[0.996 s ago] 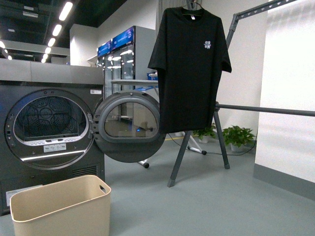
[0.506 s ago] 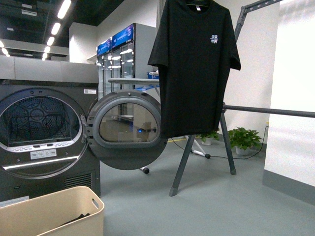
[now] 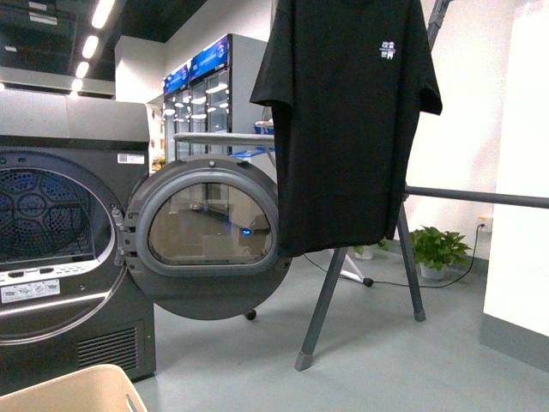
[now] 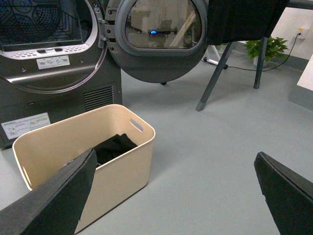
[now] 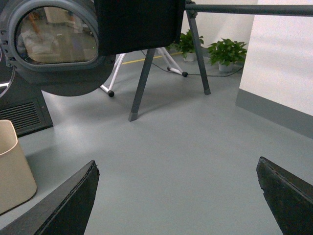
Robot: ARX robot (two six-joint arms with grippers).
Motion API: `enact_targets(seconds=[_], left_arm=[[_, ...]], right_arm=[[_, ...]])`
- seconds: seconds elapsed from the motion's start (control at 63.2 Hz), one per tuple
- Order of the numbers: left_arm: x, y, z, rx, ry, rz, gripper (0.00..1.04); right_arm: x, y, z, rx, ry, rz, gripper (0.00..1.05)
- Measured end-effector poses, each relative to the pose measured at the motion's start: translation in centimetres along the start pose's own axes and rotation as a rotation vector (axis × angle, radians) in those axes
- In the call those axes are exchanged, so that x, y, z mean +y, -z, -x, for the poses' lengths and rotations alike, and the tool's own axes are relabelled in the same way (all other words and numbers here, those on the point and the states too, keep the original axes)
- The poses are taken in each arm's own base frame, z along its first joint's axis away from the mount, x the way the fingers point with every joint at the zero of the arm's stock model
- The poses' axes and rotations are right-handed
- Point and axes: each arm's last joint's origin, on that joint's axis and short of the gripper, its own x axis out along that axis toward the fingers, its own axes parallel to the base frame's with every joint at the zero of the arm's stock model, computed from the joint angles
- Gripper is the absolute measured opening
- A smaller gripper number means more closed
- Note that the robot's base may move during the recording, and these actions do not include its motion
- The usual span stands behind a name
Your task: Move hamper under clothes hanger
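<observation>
We find the hamper (image 3: 69, 393) low and close at about our 10 o'clock, with only its beige rim showing in the front view. It stands on the grey floor (image 3: 403, 360) just in front of the open dryer (image 3: 60, 257), whose round door (image 3: 206, 236) swings out toward 12 o'clock. The left wrist view shows a dark garment (image 4: 113, 147) lying inside the tub and an oval handle slot (image 4: 136, 125) in one end wall. The clothes hanger (image 3: 319, 309) stands well apart from it at about 1 o'clock. A black T-shirt (image 3: 343, 129) hangs from its top, and a long bar runs off toward 3 o'clock. Our left pincer (image 4: 174, 156) gapes wide and empty near the hamper without touching it. Our right pincer (image 5: 177, 165) is just as wide over bare floor, with the hamper at the edge of its view. We judge the step in hand to be the drive up to the hamper, since nothing is held yet. To grip it well, we would bring one pincer to each side of the rolled rim and close firmly. We would keep the tub level so the garment stays inside. Sliding it along the floor looks safer than lifting it. The path toward 1 o'clock should pass clear of the door's lower edge and the slanted leg. We would stop once the tub sits below the shirt's hem.
</observation>
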Motion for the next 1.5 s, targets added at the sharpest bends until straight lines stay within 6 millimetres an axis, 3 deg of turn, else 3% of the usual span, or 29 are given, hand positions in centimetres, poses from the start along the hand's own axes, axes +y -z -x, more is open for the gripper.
enact_targets(seconds=[1.503], left_arm=[[0.01,0.00,0.00,0.000,0.000,0.000,0.98]], right_arm=[[0.01,0.02,0.00,0.001,0.000,0.000,0.97]])
